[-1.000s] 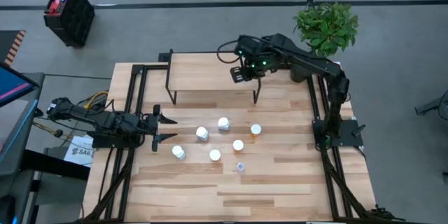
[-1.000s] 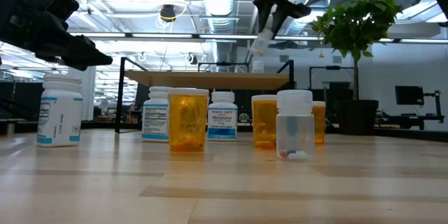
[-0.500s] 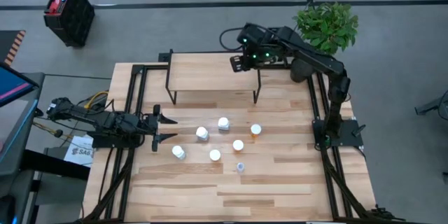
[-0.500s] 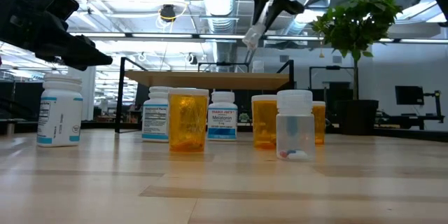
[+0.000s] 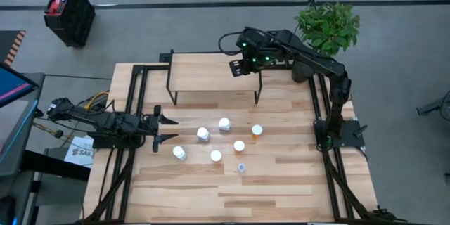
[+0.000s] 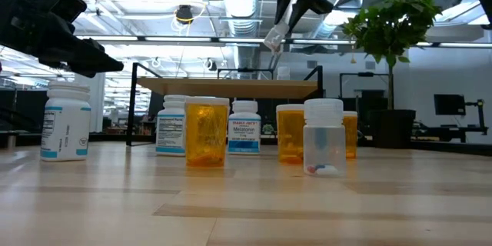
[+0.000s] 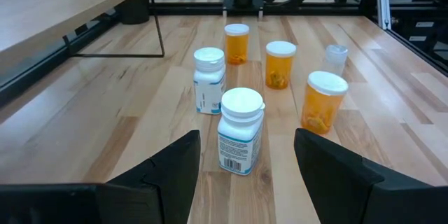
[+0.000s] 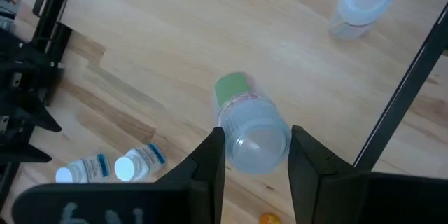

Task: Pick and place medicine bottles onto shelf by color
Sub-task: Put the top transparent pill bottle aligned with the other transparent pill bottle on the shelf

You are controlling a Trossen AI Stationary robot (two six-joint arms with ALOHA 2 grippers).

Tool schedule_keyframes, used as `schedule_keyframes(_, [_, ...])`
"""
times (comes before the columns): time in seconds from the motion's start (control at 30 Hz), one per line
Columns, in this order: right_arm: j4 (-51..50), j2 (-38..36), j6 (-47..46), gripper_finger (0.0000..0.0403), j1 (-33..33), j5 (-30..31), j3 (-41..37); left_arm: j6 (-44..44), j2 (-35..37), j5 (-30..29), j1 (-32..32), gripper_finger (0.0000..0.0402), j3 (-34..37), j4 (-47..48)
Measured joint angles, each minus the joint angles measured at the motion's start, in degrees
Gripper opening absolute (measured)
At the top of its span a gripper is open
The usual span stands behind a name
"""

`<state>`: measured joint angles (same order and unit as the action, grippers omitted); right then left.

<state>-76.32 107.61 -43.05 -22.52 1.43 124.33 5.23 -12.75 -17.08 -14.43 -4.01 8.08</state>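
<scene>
My right gripper (image 5: 238, 67) is shut on a clear bluish medicine bottle (image 8: 252, 136) above the right part of the shelf (image 5: 204, 72), a low riser with a light wood top and black legs. The bottle also shows in the low view (image 6: 274, 38). A second clear bottle (image 8: 360, 3) stands on the shelf top. White bottles (image 7: 240, 129), orange bottles (image 7: 322, 101) and one more clear bottle (image 7: 334, 56) stand upright on the table in front of the shelf. My left gripper (image 5: 165, 128) is open and empty, low at the table's left, pointing at them. My right gripper pinches the clear bottle between its two fingers, on two opposite sides of its round wall (image 8: 234, 147). The fingers (image 8: 210, 161) slant down from above. The bottle hangs tilted below them (image 6: 274, 38), clear of the shelf top, its green-labelled end (image 8: 232, 87) pointing away.
The standing bottles cluster at the table's middle (image 5: 223, 140). A potted plant (image 5: 327, 27) stands at the far right corner. Black frame rails (image 5: 130, 112) run along the table's left and right sides. Bare wood lies along the near edge (image 5: 232, 200).
My right gripper has carried the clear bottle toward the table's far edge and a little to the left, over the shelf top. The bottle has stayed tilted and has risen slightly.
</scene>
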Motion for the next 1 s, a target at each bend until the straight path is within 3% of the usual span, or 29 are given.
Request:
schedule_keyframes(0.63, [0.0, 0.0, 0.2, 0.0113, 0.0, 0.0, 0.0, 0.0, 0.0, 0.0, 0.0, 0.0222, 0.0, 0.0])
schedule_keyframes(0.87, [0.0, 0.0, 10.7, 0.0113, -0.1, 0.0, 0.0, 0.0, 0.0, 0.0, 0.0, 0.0222, 0.0, 0.0])
schedule_keyframes(1.0, [-0.1, 0.0, 22.2, 0.0113, -0.8, 0.0, 0.0, 0.0, 0.0, 0.0, 0.0, 0.0222, 0.0, 0.0])
